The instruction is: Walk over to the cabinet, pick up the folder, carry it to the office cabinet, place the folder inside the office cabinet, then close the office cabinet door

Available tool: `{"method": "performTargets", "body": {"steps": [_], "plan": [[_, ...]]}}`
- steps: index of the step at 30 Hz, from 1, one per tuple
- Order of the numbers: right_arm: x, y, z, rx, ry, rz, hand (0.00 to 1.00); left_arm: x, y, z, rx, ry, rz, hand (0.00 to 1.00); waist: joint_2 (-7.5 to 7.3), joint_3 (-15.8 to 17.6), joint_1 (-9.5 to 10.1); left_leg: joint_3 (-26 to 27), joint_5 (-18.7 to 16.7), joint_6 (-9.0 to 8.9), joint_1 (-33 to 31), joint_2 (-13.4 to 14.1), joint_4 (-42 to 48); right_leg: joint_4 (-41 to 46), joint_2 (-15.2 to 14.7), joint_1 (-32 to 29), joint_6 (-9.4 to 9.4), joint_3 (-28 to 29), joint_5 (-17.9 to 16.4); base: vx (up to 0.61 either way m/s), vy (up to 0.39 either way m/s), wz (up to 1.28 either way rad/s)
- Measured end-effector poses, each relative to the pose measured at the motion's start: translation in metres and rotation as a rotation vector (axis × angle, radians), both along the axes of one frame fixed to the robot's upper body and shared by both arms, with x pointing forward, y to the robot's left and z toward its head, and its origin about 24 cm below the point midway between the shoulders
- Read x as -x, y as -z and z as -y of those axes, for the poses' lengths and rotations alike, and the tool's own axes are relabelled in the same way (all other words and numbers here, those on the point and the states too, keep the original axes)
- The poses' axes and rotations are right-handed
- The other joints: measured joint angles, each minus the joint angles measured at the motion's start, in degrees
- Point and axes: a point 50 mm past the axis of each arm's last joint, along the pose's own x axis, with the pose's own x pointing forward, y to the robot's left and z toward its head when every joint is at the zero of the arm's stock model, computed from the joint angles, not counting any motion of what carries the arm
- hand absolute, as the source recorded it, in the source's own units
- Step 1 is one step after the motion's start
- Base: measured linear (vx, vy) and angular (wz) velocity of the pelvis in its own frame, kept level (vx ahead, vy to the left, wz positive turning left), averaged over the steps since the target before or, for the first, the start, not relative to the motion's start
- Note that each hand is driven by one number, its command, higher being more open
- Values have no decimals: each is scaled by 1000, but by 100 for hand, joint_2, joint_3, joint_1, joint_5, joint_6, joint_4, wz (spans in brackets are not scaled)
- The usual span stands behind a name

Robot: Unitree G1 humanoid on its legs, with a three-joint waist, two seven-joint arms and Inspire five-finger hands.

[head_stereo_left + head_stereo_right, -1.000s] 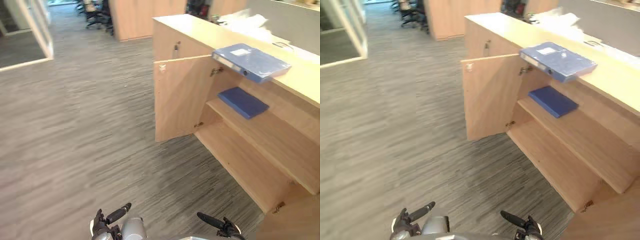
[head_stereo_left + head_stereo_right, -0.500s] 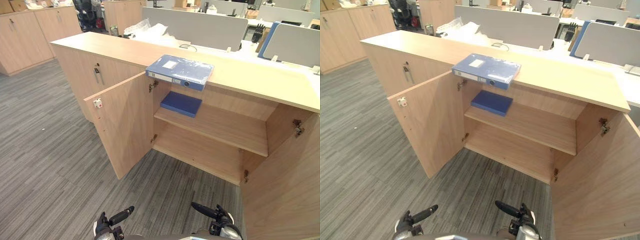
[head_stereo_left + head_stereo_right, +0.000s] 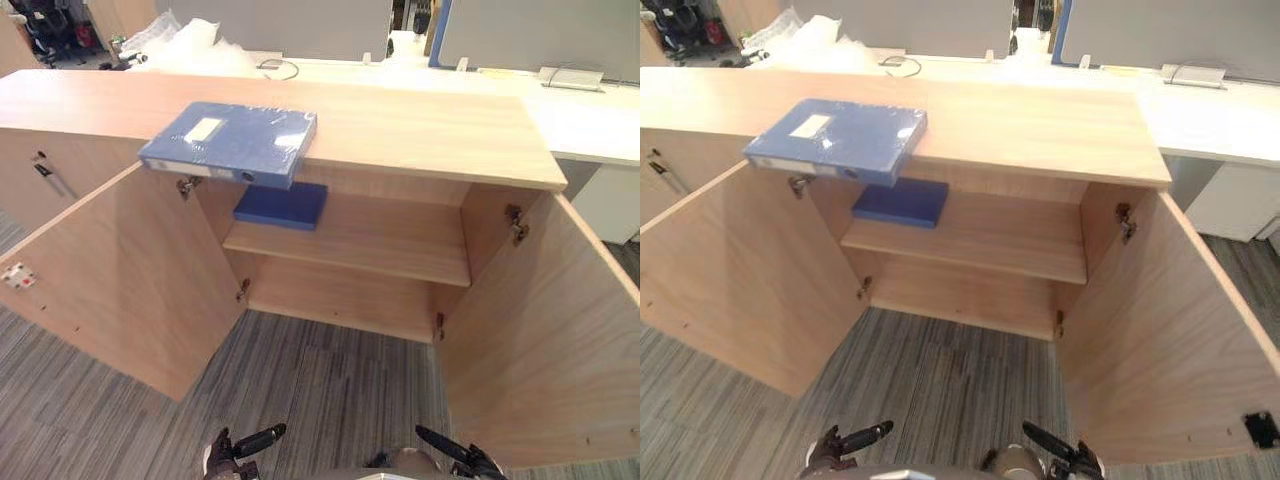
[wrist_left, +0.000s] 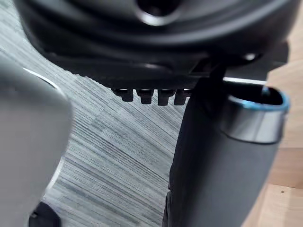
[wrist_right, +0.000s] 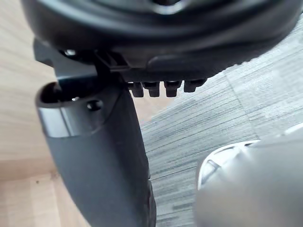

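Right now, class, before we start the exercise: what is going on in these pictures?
The robot stands facing a wooden cabinet whose left door and right door are swung wide open. A blue folder lies on the cabinet's top, overhanging the front edge. A darker blue folder lies on the shelf inside. The left hand and right hand hang low and open, holding nothing, so the blue folder is not yet picked up.
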Motion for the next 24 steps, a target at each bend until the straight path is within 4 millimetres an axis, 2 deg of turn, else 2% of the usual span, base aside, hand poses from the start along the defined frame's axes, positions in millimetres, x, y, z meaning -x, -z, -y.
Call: {"method": "performTargets", "body": {"steps": [2, 3, 5, 7, 8, 9, 10, 11, 12, 13, 15, 16, 18, 22, 24], "plan": [[-2, -1, 0, 13, -23, 0, 100, 2, -1, -2, 6, -51, 20, 100, 12, 15, 37, -198, -71, -133, -781, 56, 1693, -355, 245, 411, -56, 47, 26, 334, -102, -23], [-4, 0, -4, 10, -51, 0, 100, 0, -3, -7, -5, -63, 34, 100, -60, 40, 45, -97, -155, -180, -1100, -51, 2087, -546, 282, 662, -66, 105, 32, 361, -17, -27], [-6, 0, -9, 3, -86, -1, 100, -4, -6, -11, -18, -63, 51, 100, -150, 46, 72, 9, -301, -141, -1426, -223, 1998, -754, 282, 890, -40, 222, 54, 245, 21, -36], [-14, 0, -18, -11, -128, 7, 100, -9, -8, -12, -24, -67, 74, 100, -195, 77, 211, 60, -570, -105, -1678, -438, 1314, -922, 218, 1084, 25, 588, 108, 306, 132, -87], [-21, 0, -24, -24, -143, 15, 100, -12, -9, -12, -27, -68, 82, 100, -243, 122, 260, 40, -706, -58, -1680, -605, 633, -920, 102, 1167, 49, 824, 121, 301, 194, -93], [-23, 0, -26, -30, -148, 19, 100, -12, -9, -12, -27, -67, 82, 100, -265, 132, 263, 12, -708, -48, -1675, -704, 214, -896, 34, 1197, 73, 920, 128, 288, 247, -94], [-25, -1, -26, -28, -148, 26, 100, -11, -9, -10, -23, -69, 78, 100, -208, 96, 263, -140, -423, 51, -1600, -895, -864, -854, -33, 1223, 192, 1055, 179, 344, 369, -85], [-26, -2, -18, -11, -137, 29, 100, -6, -5, -1, -1, -76, 63, 100, 9, -21, 292, -418, 284, -74, -1525, -908, -1605, -866, 44, 1231, 440, 1150, 199, 286, 318, -81], [-27, -2, -22, -21, -130, 32, 100, -4, -5, -6, -7, -72, 55, 100, -119, -45, 331, -265, 258, -38, -1449, -974, -1585, -891, -92, 1261, 529, 1212, 168, 304, 285, -61], [-28, -1, -32, -45, -118, 40, 100, -2, -5, -13, -23, -80, 42, 100, -296, -132, 284, -214, 255, -22, -1335, -1137, -1776, -991, -291, 1262, 672, 1226, 276, 254, 142, -32], [-27, 0, -48, -83, -119, 43, 100, 1, -5, -18, -28, -94, 35, 100, -453, -240, 315, -57, 284, 41, -1149, -1272, -2048, -1172, -455, 1323, 725, 1243, 561, 313, 183, -20], [-27, 1, -49, -93, -126, 42, 100, 1, -4, -18, -23, -95, 30, 100, -454, -240, 321, -23, 305, 75, -1043, -1311, -2160, -1215, -489, 1376, 732, 1247, 645, 213, 136, -10], [-25, 1, -48, -93, -117, 47, 100, 7, -1, -15, -10, -95, 6, 100, -416, -278, 335, 127, 470, 258, -597, -1484, -2735, -1209, -680, 1482, 775, 1255, 831, 143, 86, -8], [-23, 1, -46, -89, -111, 50, 100, 10, 0, -11, -2, -94, -2, 100, -339, -322, 328, 226, 747, 315, -240, -1666, -3363, -1041, -895, 1428, 799, 1261, 852, 25, -7, -8], [-25, -1, -40, -69, -110, 63, 100, 9, 0, -7, 30, -132, 19, 100, -226, -288, 349, 238, 809, 334, -133, -1690, -3539, -302, -996, 1070, 801, 1381, 854, -54, -26, -3]]}}
